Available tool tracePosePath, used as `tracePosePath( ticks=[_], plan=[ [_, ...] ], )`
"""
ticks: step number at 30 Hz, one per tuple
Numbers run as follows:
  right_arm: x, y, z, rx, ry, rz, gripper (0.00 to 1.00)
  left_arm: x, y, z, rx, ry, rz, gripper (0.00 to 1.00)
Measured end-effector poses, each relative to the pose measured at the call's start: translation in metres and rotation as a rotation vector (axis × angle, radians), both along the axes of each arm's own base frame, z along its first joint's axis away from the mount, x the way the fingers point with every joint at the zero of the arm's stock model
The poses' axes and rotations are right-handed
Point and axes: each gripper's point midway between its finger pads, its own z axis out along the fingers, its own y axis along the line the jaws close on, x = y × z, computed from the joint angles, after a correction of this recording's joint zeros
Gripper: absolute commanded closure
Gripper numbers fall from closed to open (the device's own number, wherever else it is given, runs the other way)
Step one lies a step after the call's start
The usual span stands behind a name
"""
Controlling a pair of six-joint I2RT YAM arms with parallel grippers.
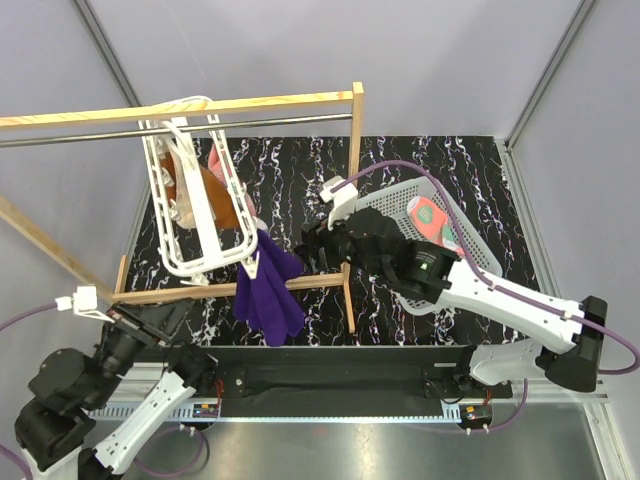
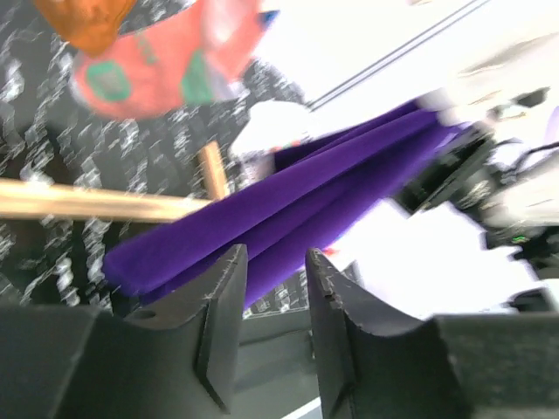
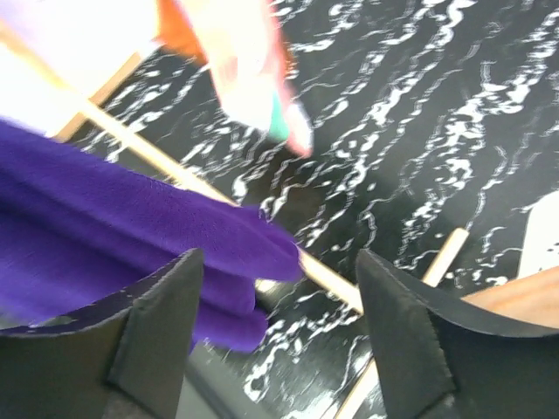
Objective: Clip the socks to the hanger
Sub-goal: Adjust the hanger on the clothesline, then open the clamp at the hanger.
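Surrounding grey walls (image 1: pixel 300 50), black marbled table (image 1: pixel 420 170)

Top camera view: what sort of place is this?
Probably a robot lab cell, not a home: bare grey walls enclose a black marbled table, the left arm and right arm are mounted at its near edge, and a wooden rack holds the hanger.

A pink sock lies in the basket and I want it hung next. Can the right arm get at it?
Probably yes: the sock lies uncovered in the basket, close beside that arm, and the right gripper is open and empty.
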Motion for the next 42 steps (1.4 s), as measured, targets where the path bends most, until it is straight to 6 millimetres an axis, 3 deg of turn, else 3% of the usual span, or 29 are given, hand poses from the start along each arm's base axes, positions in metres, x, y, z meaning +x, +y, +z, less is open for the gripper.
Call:
tracePosePath(
  ticks=[2,6,12,17,23,31,35,39,42],
  plan=[
    [-0.01,-0.002,0.008,0.014,0.021,0.037,0.13,-0.003,0.001,0.02,-0.04,-0.061,-0.007,0.53],
    [-0.039,-0.01,0.033,0.086,0.047,0.148,0.13,-0.007,-0.003,0.05,-0.096,-0.161,-0.038,0.51],
    [-0.105,-0.004,0.079,0.248,0.037,0.472,0.2,-0.017,-0.007,0.091,-0.15,-0.317,-0.093,0.5],
    [-0.148,0.014,0.097,0.363,0.026,0.679,0.28,-0.022,-0.01,0.114,-0.166,-0.402,-0.119,0.51],
    [-0.156,0.042,0.119,0.495,0.002,0.777,0.39,-0.018,-0.024,0.133,-0.177,-0.443,-0.167,0.52],
    [-0.139,0.091,0.105,0.513,0.038,0.778,0.48,-0.012,-0.042,0.134,-0.199,-0.44,-0.225,0.62],
    [-0.138,0.099,0.102,0.524,0.051,0.775,0.51,-0.013,-0.045,0.138,-0.221,-0.448,-0.241,0.71],
    [-0.139,0.099,0.113,0.563,0.03,0.785,0.51,-0.014,-0.048,0.143,-0.238,-0.455,-0.26,0.81],
    [-0.142,0.098,0.12,0.592,0.024,0.795,0.47,-0.014,-0.053,0.145,-0.255,-0.463,-0.279,0.82]
  ],
)
